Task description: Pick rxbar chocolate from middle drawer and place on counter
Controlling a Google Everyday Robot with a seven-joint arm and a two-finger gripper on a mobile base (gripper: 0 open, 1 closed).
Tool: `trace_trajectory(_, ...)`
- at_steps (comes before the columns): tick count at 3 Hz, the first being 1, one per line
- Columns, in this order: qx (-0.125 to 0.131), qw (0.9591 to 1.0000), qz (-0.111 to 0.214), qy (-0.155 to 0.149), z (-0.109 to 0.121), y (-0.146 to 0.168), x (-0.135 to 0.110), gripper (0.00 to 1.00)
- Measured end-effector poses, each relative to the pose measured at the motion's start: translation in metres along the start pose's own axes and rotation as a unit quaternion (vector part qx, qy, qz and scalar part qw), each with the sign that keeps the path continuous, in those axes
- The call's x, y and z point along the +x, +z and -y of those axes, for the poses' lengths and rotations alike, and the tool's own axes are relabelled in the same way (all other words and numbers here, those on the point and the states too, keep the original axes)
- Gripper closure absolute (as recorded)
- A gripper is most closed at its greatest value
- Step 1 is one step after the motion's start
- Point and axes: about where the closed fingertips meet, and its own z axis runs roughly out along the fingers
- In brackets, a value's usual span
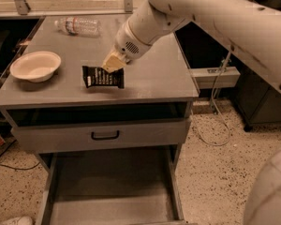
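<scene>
1 view only: you look from high in front of the cabinet, down and forward, fairly near. Counter (154, 78) upper centre, middle drawer (112, 182) bottom. Gripper (111, 64) above centre, pinching rxbar chocolate (103, 77).

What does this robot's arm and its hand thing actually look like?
The arm is thick, smooth and white, made of rounded tubular segments with a few small dark dots. Its wrist has a round grille and ends in a pale yellowish gripper, over the flat grey counter. No cables show on it.
</scene>
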Motion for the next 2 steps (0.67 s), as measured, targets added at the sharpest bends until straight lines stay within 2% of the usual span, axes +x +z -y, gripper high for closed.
trace_trajectory(1,-0.034,0.9993,-0.015,-0.005,0.0063,0.0339,0.008,1.0)
trace_trajectory(2,-0.034,0.9993,-0.015,-0.004,0.0064,0.0343,0.0081,1.0)
